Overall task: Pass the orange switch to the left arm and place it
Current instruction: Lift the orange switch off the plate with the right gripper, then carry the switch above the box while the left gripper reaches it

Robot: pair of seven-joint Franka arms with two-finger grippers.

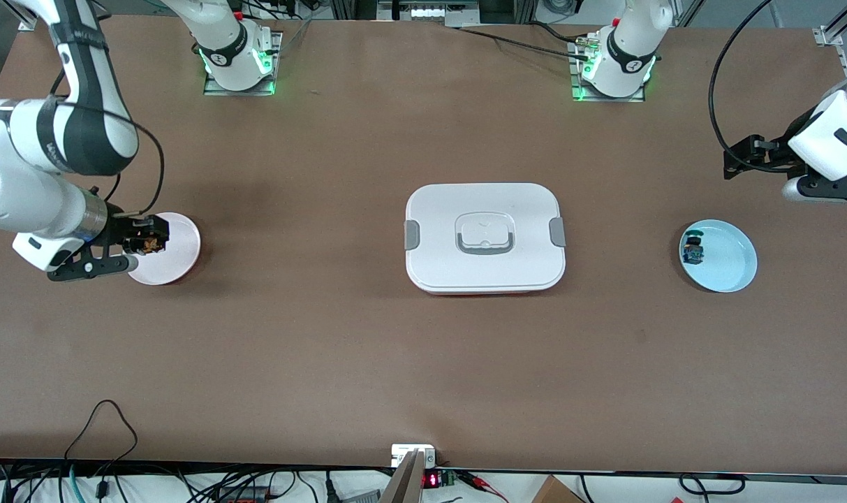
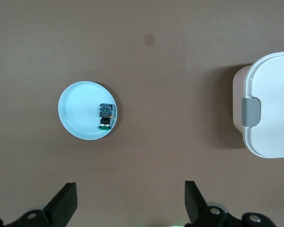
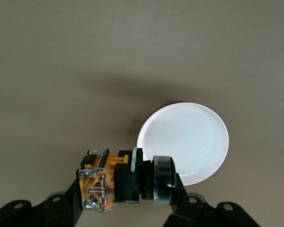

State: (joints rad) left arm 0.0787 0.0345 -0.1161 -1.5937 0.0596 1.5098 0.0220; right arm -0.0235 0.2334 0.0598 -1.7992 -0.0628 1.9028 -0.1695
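My right gripper is shut on the orange switch and holds it in the air over the white plate at the right arm's end of the table. In the right wrist view the orange switch lies crosswise in the right gripper. Its orange body is at one end and its round black knob at the other, above the white plate. The box, white with grey clips, sits mid-table. My left gripper hangs open and empty above the table near the light blue plate. The left gripper shows wide apart in its wrist view.
A small blue-and-black component lies on the light blue plate, and the same component and plate show in the left wrist view. One end of the box shows there too. Bare brown table lies between the plates and the box.
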